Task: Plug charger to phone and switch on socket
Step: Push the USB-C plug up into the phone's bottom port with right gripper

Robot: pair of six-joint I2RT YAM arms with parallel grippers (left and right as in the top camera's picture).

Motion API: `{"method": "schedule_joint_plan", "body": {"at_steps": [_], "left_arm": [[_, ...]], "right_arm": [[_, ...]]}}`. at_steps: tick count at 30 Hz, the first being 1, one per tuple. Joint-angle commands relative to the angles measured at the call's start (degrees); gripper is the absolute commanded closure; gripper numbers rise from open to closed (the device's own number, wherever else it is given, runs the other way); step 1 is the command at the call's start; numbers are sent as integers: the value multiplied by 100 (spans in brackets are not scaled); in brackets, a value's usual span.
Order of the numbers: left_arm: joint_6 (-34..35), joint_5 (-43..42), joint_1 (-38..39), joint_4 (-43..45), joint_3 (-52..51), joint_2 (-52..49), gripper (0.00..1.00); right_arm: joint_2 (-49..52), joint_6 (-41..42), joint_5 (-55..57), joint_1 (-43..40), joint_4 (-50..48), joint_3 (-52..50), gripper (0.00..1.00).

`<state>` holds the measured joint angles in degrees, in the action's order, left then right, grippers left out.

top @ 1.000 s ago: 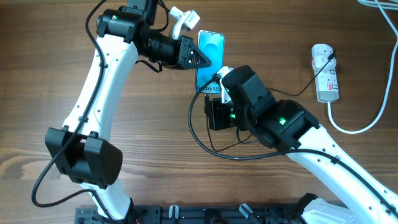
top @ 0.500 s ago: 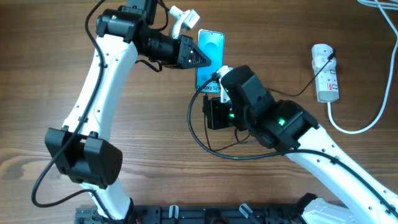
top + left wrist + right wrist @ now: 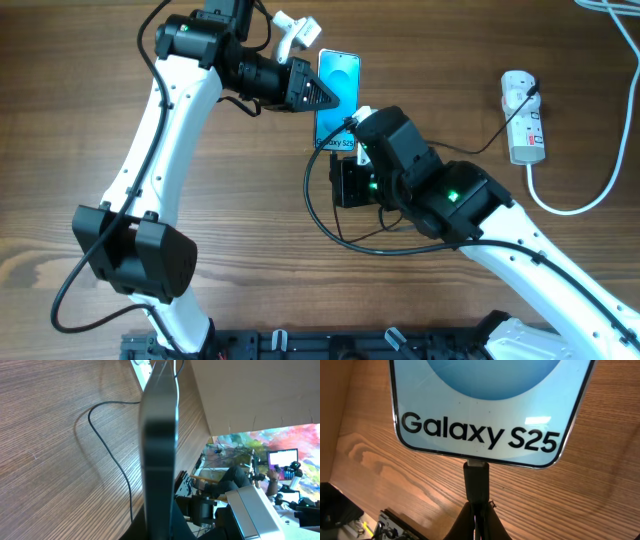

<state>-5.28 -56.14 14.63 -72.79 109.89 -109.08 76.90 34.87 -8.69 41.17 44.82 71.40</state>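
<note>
Two things could spoil this, in our judgement. One is the seating. In the right wrist view the charger (image 3: 477,481) has its black tip at the port in the text end of the phone (image 3: 485,405). The right claw (image 3: 476,510) is clamped on that tip from below, but we cannot tell whether the tip is fully home. A push off the axis could bend it or twist the phone in the left claw.

The other is the slack. The thin cable loops on the desk under the right arm. A sweep toward the socket (image 3: 526,122), which lies well apart at the right side, could snag the loop and drag the tip out.

The left claw (image 3: 316,92) grips the phone's left edge, holding it above the desk.

On the phone's white band we read "Galaxy S25". The socket's red markings are too small for us to read.
</note>
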Motion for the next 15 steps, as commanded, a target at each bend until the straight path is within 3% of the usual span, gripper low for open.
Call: {"method": "schedule_joint_plan", "body": {"at_steps": [1,15], "left_arm": [[-39,-101,55,-68,81,74,96],[-39,-101,55,-166,81,74,96]], "right_arm": [[13,116,420,-63,-197,188,96],[13,-511,474,-332,-509,297,95]]}}
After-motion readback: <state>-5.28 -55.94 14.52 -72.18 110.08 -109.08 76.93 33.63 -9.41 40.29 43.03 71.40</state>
